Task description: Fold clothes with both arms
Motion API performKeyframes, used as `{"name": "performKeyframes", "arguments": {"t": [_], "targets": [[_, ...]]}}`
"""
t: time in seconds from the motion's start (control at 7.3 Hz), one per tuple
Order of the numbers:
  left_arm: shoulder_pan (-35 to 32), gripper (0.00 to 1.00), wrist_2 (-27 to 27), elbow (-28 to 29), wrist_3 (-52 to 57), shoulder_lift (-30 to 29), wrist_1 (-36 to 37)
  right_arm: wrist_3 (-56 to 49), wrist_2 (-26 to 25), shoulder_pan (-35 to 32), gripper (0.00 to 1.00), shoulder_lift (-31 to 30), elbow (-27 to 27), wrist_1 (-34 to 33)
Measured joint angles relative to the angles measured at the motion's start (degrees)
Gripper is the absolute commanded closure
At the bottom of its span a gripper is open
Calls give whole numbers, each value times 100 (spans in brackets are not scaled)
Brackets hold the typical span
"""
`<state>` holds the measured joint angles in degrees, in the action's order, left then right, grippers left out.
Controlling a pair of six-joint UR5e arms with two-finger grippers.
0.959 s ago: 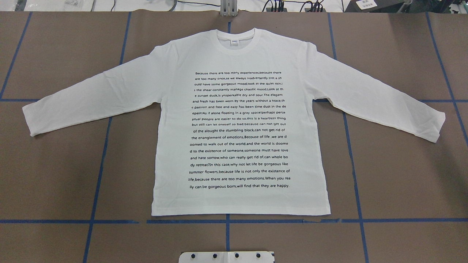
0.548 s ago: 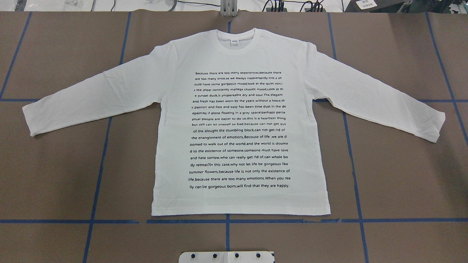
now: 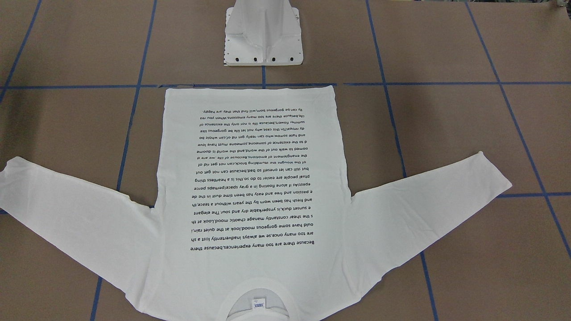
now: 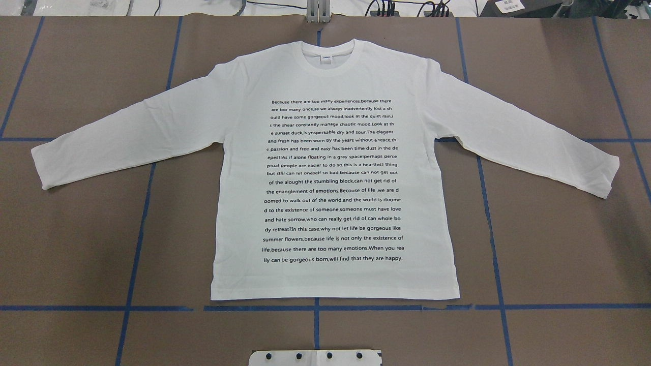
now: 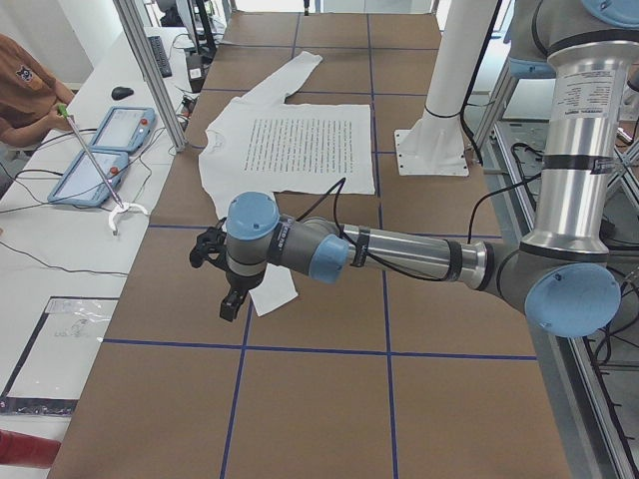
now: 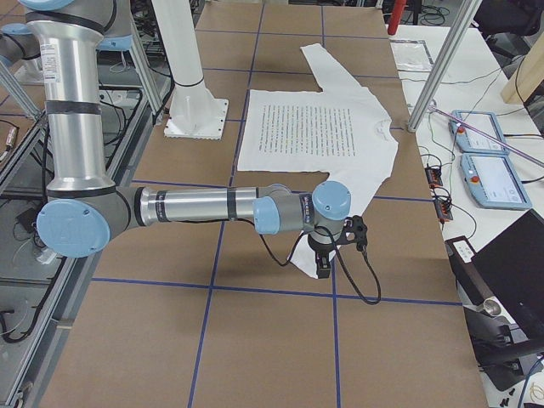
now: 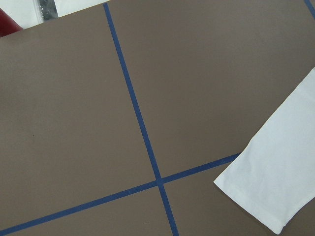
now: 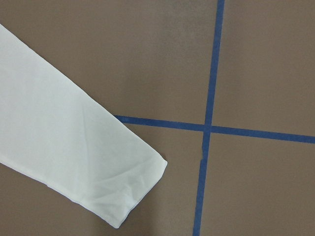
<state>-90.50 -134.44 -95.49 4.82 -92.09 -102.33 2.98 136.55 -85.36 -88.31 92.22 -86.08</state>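
Observation:
The white long-sleeved T-shirt (image 4: 330,168) lies flat and face up on the brown table, sleeves spread, black text block in the middle, collar at the far side. It also shows in the front-facing view (image 3: 254,178). My left gripper (image 5: 232,299) hangs above the left sleeve's cuff (image 7: 275,182). My right gripper (image 6: 323,265) hangs above the right sleeve's cuff (image 8: 98,167). Both grippers show only in the side views, so I cannot tell whether they are open or shut. Neither arm shows in the overhead or front-facing view.
The white pedestal base (image 3: 263,35) stands at the shirt's hem side. Blue tape lines (image 4: 137,239) grid the table. A side bench with tablets (image 5: 100,150) and a seated person (image 5: 25,90) lies beyond the collar side. Metal posts (image 6: 433,76) stand at that edge.

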Motion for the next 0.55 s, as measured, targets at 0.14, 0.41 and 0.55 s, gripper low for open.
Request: {"name": "performKeyframes", "arguments": {"t": [0.14, 0.41, 0.55], "targets": [[-1, 0, -2, -22, 6, 38, -4, 18, 15, 111, 0, 15, -59, 35], [-1, 0, -3, -36, 9, 61, -6, 503, 20, 408, 1, 89, -345, 423], [3, 0, -3, -38, 10, 61, -6, 1057, 20, 590, 2, 124, -576, 885]]}}
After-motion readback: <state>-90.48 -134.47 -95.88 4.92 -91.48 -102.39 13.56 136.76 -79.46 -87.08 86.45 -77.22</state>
